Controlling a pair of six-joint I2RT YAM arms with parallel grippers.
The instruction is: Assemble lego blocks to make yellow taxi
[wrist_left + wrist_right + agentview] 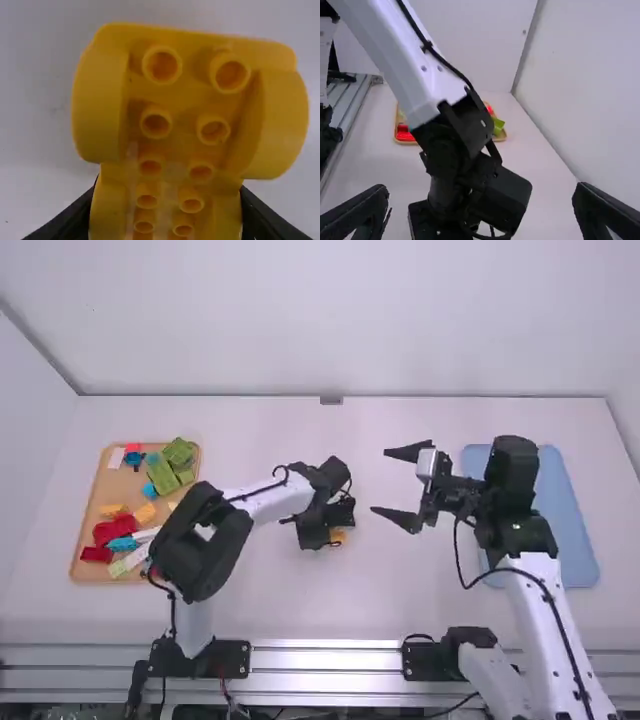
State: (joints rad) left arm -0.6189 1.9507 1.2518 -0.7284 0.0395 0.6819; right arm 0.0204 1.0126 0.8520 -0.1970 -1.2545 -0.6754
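In the high view my left gripper is at the middle of the table, holding a yellow block. My left gripper is shut on a yellow block, whose top with its round hollow studs faces the left wrist camera; rounded wheel arches stand at its sides. Right of the middle in the high view, my right gripper is open, its fingers pointing toward the left arm with nothing between them. The right wrist view shows my right gripper with its fingers wide apart, and the left arm farther off.
A wooden tray at the left holds red, green, blue, white and yellow blocks. A blue tray lies at the right, partly under the right arm. The table surface spreads in front of the left gripper.
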